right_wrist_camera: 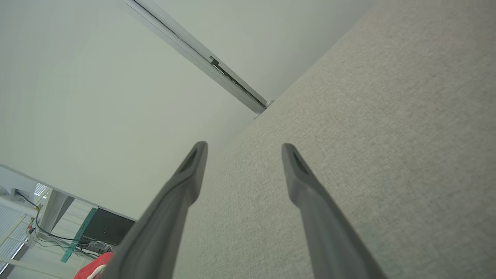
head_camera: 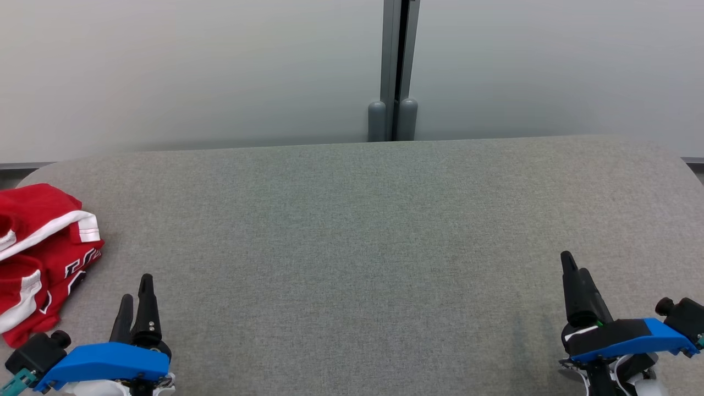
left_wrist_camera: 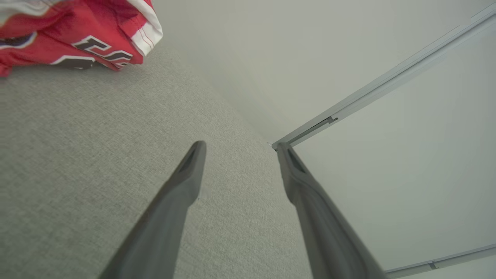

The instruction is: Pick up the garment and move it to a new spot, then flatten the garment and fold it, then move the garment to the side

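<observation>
Head view: one red garment (head_camera: 38, 258), bunched, at 9 o'clock on the grey counter (head_camera: 357, 247). Two hands: left hand (head_camera: 136, 289) at 7, right hand (head_camera: 575, 264) at 4.
Left wrist view: left hand spread wide, empty; garment at 11. Advised: reach there and pinch a thick fold.
Right wrist view: right hand likewise spread, empty.

Grey fabric-covered table (head_camera: 352, 247) with rounded far corners, pale matte wall panels (head_camera: 192, 71) behind it, grey vertical joint post (head_camera: 400, 55) between the panels, two rounded grey caps (head_camera: 377, 120) at its foot, black box (right_wrist_camera: 106, 226), dark cables (right_wrist_camera: 46, 232) and green strip (right_wrist_camera: 77, 240) past the table's end.
</observation>
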You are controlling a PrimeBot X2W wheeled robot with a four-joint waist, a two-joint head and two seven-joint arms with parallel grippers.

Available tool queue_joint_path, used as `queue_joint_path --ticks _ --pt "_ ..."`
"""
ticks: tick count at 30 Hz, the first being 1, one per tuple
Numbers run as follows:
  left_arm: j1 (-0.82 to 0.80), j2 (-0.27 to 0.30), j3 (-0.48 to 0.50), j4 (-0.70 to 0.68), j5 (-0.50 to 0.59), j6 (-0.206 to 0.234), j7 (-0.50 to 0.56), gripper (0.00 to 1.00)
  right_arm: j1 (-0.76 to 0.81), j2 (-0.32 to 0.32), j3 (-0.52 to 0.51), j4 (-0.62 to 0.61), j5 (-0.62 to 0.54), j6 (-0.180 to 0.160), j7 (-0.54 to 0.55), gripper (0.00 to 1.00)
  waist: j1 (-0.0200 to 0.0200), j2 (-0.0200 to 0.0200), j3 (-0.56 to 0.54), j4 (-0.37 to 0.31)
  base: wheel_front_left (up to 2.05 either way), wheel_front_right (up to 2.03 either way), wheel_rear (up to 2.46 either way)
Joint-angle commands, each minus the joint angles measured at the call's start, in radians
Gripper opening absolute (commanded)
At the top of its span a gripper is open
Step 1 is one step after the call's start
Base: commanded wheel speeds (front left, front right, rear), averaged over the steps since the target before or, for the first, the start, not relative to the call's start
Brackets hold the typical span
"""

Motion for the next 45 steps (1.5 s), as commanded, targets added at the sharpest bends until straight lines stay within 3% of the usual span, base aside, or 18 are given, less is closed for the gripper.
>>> queue_joint_path --ticks 1,24,45 --pt "-0.019 0.014 0.002 -0.002 0.056 -0.001 -0.014 1.00 -0.026 -0.008 -0.002 -0.010 -0.062 0.002 -0.013 1.00 0.0000 0.0000 0.000 -0.002 0.00 0.00 0.00" --pt "-0.014 0.032 -0.010 0.054 0.397 -0.002 -0.082 1.00 -0.034 -0.011 0.008 0.014 -0.400 0.003 -0.081 1.00 0.0000 0.0000 0.004 -0.014 0.00 0.00 0.00" --pt "0.003 0.046 -0.072 0.075 0.609 -0.002 -0.135 1.00 -0.025 -0.013 0.044 0.041 -0.620 0.003 -0.133 1.00 0.0000 0.0000 -0.003 -0.010 0.00 0.00 0.00"
